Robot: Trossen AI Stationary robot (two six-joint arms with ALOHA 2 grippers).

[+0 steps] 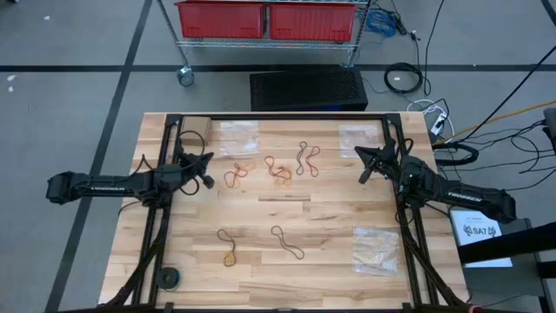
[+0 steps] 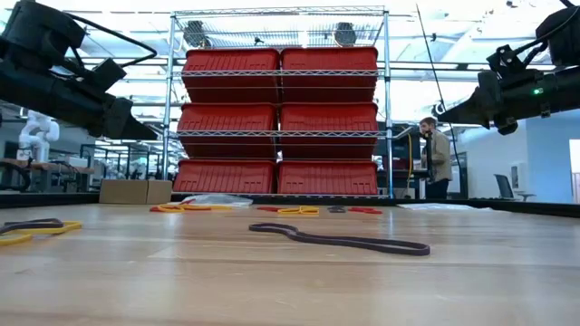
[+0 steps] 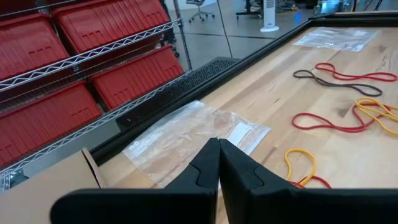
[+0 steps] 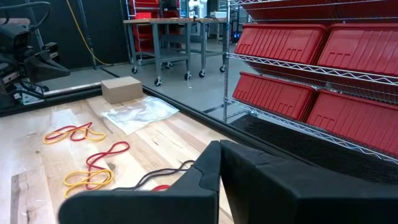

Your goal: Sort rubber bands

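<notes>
Several rubber bands lie flat on the wooden table (image 1: 330, 217). A yellow and red tangle (image 1: 234, 175), a red and orange one (image 1: 278, 169) and a dark and red one (image 1: 306, 158) lie in the middle. Nearer the front lie a dark and yellow pair (image 1: 229, 247) and a dark band (image 1: 287, 243), the dark band (image 2: 340, 240) also showing in the low view. My left gripper (image 1: 208, 169) hovers shut left of the middle bands, its fingertips (image 3: 219, 149) together. My right gripper (image 1: 365, 165) hovers shut to their right, with fingertips (image 4: 219, 149) closed.
Clear plastic bags lie at the far left (image 1: 239, 137), far right (image 1: 360, 137) and near right (image 1: 375, 250). A cardboard box (image 1: 195, 129) sits at the far left corner and a black round object (image 1: 168, 278) at the near left. A rack of red bins (image 2: 276, 122) stands beyond the table.
</notes>
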